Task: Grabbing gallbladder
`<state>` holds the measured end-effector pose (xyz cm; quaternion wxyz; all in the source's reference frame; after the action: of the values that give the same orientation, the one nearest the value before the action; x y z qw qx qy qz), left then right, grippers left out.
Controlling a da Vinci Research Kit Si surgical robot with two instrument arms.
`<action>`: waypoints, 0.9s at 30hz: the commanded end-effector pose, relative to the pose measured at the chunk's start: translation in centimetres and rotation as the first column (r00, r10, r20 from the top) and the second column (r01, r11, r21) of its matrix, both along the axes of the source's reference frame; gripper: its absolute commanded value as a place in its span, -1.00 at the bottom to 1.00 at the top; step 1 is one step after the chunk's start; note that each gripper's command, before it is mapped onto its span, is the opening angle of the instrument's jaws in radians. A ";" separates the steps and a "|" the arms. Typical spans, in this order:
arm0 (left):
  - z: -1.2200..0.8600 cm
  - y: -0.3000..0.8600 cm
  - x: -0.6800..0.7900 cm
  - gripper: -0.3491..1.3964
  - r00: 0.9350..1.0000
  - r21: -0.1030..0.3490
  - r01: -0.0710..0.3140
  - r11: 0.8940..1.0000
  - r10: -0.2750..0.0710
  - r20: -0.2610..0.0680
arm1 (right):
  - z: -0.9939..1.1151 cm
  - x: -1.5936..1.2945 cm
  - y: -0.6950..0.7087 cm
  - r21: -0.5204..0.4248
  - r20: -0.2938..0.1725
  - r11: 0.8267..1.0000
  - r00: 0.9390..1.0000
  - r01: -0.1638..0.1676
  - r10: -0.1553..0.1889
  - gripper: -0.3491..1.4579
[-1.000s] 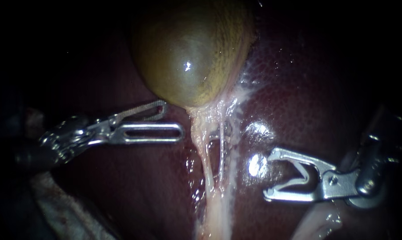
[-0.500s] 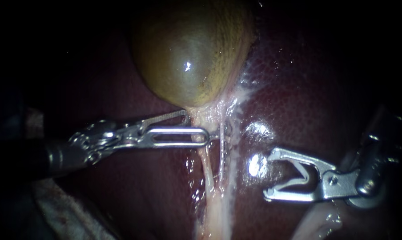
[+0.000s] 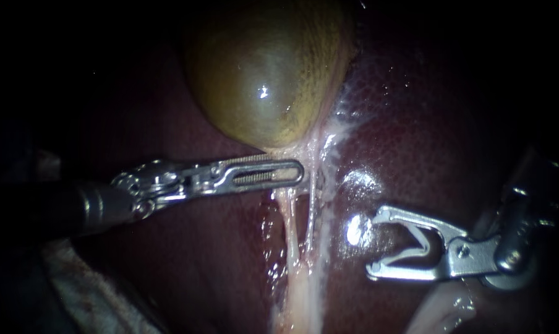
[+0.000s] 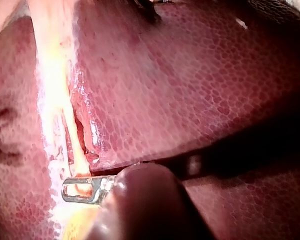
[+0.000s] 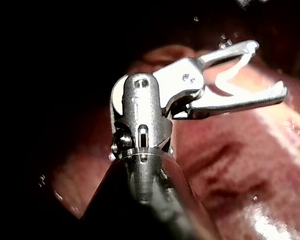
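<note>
While the right instrument [image 3: 376,242] sits lower right, pincer wide and holding a clip, the left instrument [image 3: 295,171] at centre pinches the pale neck of the gallbladder [image 3: 261,80], upper centre; grip looks made, hold untested.

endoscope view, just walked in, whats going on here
The left instrument reaches in across the liver and looks closed on the pale narrow end of the gallbladder, just under its rounded body. The right instrument sits apart over the liver, open and holding a clip. Pale strands run on below the spot being gripped.
</note>
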<state>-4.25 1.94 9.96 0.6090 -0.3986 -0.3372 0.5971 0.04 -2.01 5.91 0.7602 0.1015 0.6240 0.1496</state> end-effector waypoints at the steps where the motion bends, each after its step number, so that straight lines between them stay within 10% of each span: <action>1: 0.00 0.00 0.00 -0.52 1.000 0.006 0.001 1.000 -0.001 -0.001 | 0.00 0.00 0.00 0.000 0.000 1.000 1.000 0.000 0.000 0.04; 12: -0.03 -0.01 0.05 -0.96 1.000 0.040 0.013 0.999 -0.013 -0.002 | 0.00 0.00 0.00 0.000 0.000 1.000 1.000 0.000 0.000 0.04; 27: -0.04 -0.01 0.06 -0.94 1.000 0.045 0.018 0.999 -0.018 -0.003 | 0.01 0.01 0.00 -0.001 0.000 1.000 1.000 0.000 0.000 0.04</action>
<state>-4.18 1.92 9.93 0.6235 -0.3871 -0.3459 0.5846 0.05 -2.01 5.91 0.7603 0.1011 0.6240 0.1496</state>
